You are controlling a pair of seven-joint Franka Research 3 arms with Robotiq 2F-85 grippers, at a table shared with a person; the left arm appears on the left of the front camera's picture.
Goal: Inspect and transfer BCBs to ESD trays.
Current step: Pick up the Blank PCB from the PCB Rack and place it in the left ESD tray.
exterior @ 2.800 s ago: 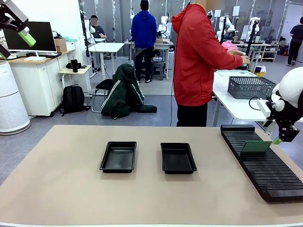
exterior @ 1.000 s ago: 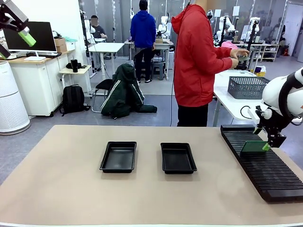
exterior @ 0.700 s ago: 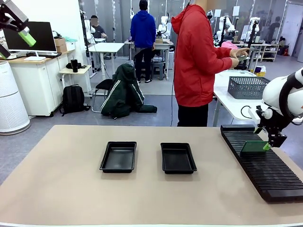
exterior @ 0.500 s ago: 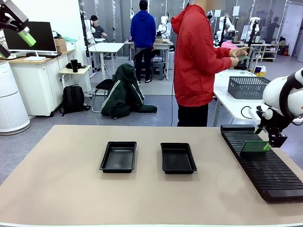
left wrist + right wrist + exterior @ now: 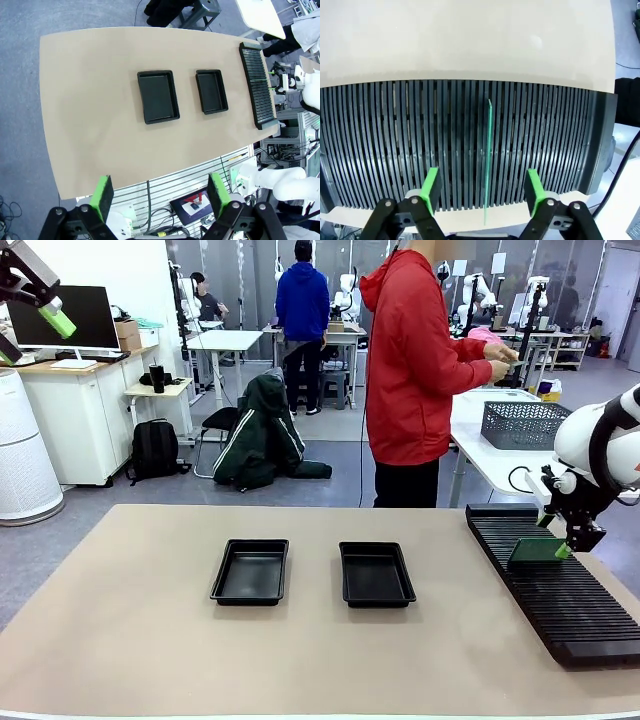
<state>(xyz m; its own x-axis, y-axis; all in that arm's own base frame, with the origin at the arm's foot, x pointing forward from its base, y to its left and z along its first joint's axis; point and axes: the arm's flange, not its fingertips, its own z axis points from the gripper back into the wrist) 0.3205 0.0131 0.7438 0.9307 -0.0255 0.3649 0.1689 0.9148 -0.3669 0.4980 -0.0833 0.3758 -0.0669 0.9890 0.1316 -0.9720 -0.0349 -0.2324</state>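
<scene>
Rack (image 5: 560, 590) runs off the right edge, BCB (image 5: 488, 160) at a slant, one face seen, person (image 5: 410, 370) cropped at the top, right arm (image 5: 600, 445) cut off too.

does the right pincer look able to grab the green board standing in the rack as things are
Probably yes: the right pincer hangs open over the black rack, one finger on each side of the BCB, which stands on edge in a slot. Nothing else sits between them.
</scene>
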